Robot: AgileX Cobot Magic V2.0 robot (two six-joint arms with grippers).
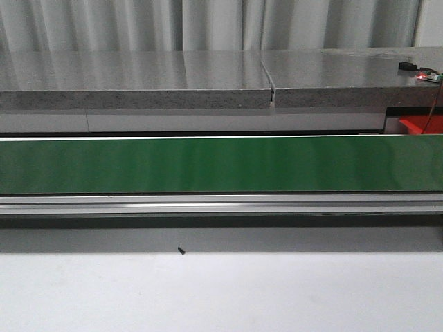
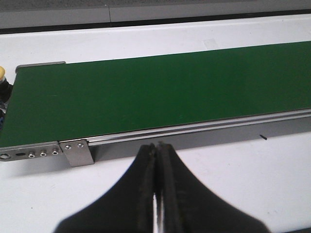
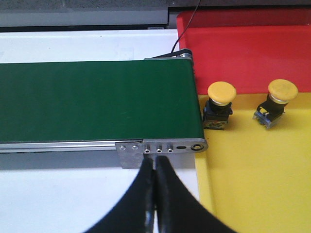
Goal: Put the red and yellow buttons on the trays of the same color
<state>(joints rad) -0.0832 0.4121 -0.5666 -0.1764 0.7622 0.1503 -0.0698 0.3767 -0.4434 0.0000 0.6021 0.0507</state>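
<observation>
Stretching across the front view, the green conveyor belt (image 1: 221,164) carries nothing. Both grippers are pressed closed and hold nothing — the left gripper (image 2: 156,160) hangs over the white table (image 2: 218,174) near one belt end, the right gripper (image 3: 154,167) near the other. Two yellow buttons (image 3: 221,93) (image 3: 282,90) stand in the yellow tray (image 3: 252,184), at about two o'clock from the right fingertips; the red tray (image 3: 243,53) lies beyond — at twelve o'clock from them.

matt green belt (image 1: 221,164); brushed-metal rail (image 1: 221,203)
</observation>
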